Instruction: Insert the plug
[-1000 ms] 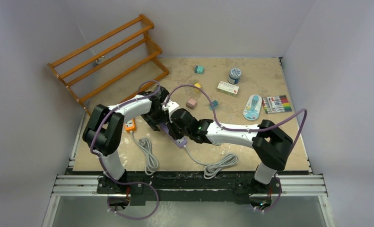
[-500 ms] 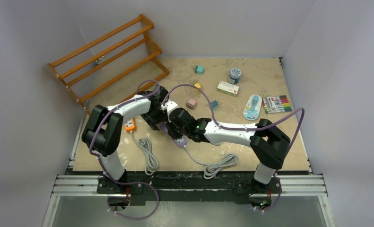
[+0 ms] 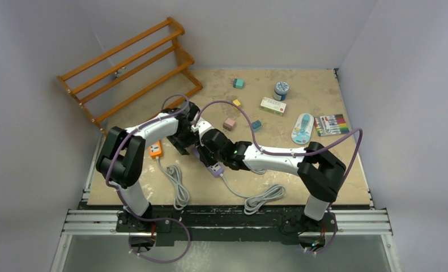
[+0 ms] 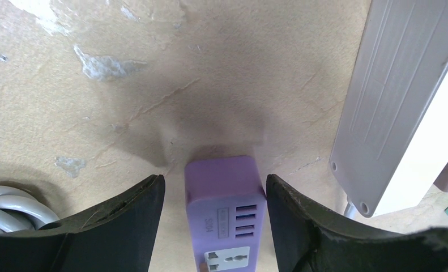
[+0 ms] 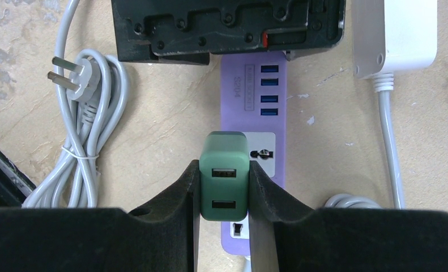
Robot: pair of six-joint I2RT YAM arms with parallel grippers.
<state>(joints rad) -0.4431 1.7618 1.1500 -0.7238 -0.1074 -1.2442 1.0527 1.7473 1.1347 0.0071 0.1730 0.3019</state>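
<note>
With right gripper (image 5: 224, 170) clamped on the green USB charger (image 5: 224, 195), held it over the purple power strip (image 5: 253, 113) socket; with left gripper (image 4: 213, 181) open, straddled that strip's USB end. Probably needed prongs squared, then a straight push

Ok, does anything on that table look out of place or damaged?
The tabletop has pale, chipped patches where its surface has flaked. The green charger in the right gripper looks offset to one side of the socket on the purple power strip, not centred over it. The wooden rack seems to lean at the back left.
</note>
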